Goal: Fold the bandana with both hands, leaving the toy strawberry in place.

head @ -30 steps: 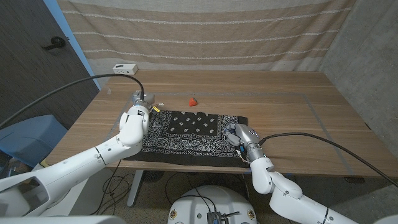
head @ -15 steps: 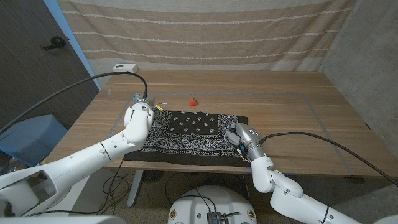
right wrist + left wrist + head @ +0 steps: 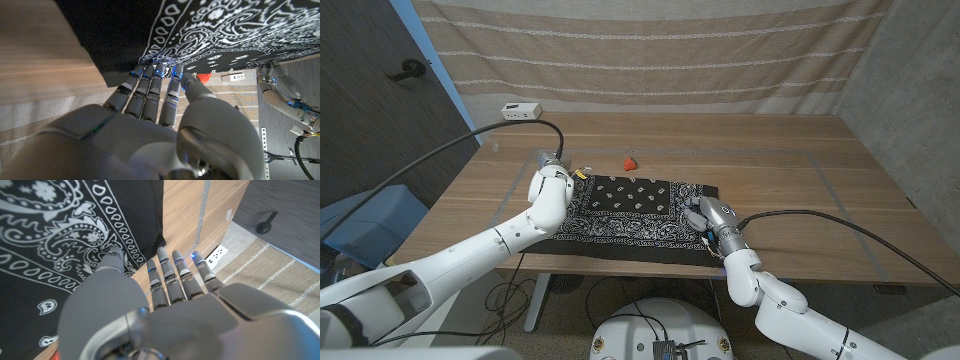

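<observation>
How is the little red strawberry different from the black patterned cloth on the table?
The toy strawberry is small, plain red and lumpy, while the bandana is wide, flat and black with a white paisley print. The strawberry sits alone on bare wood just beyond the cloth's far edge, with neither hand at it; the bandana has the left hand at one side and the right hand at the other. Both lie on the same wooden table.

bare table [image 3: 770,150] is seen at upper right; above the bandana [image 3: 630,208] only the toy strawberry [image 3: 631,161] obstructs.
</observation>
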